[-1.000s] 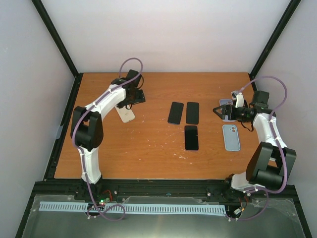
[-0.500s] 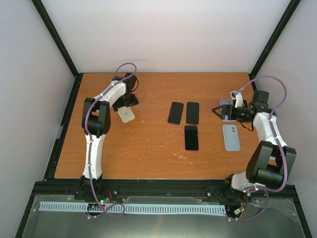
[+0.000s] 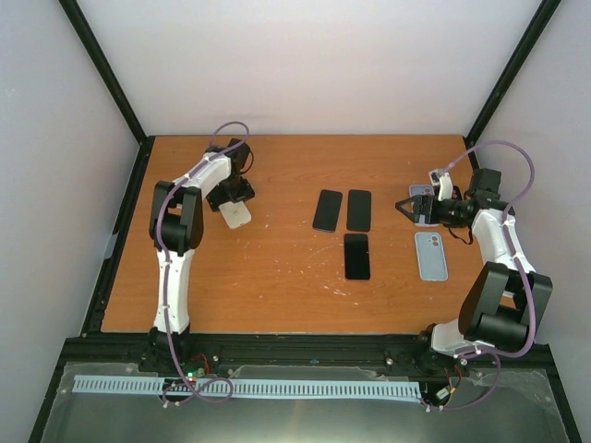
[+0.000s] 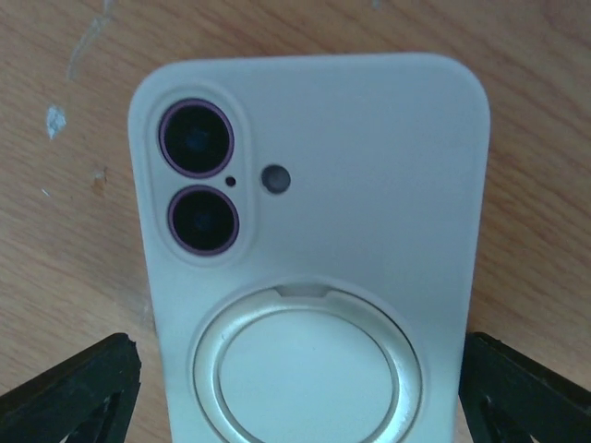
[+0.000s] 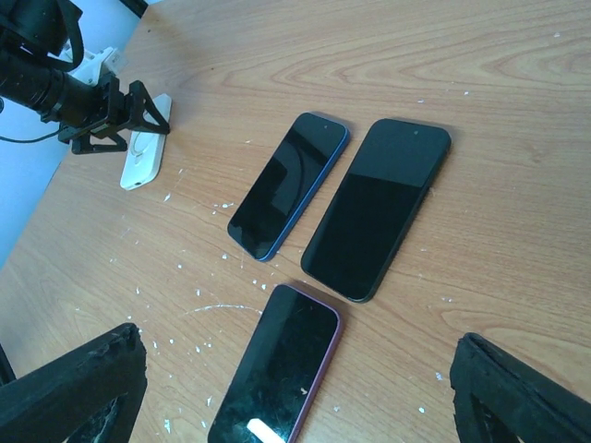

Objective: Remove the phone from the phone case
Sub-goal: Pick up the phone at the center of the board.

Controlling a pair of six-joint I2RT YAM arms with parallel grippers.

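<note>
We count three bare phones face up midway across the table (image 3: 277,295): a blue-edged phone (image 5: 288,185), a black phone (image 5: 377,208) just beside it, and a purple-edged phone (image 5: 277,374) nearer the front edge. One white cased phone (image 4: 309,240) lies back up at far left; one light blue case (image 3: 431,256) lies at right. The left gripper (image 4: 297,369) stands spread astride the white cased phone, not touching it; only its wrist view shows two lenses (image 4: 196,138) and a ring (image 4: 309,365). The right gripper (image 3: 408,206) is spread, holding nothing.

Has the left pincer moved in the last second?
Yes. The left pincer has shifted left and toward the near edge, now over the far end of the white case, which stayed put.
</note>
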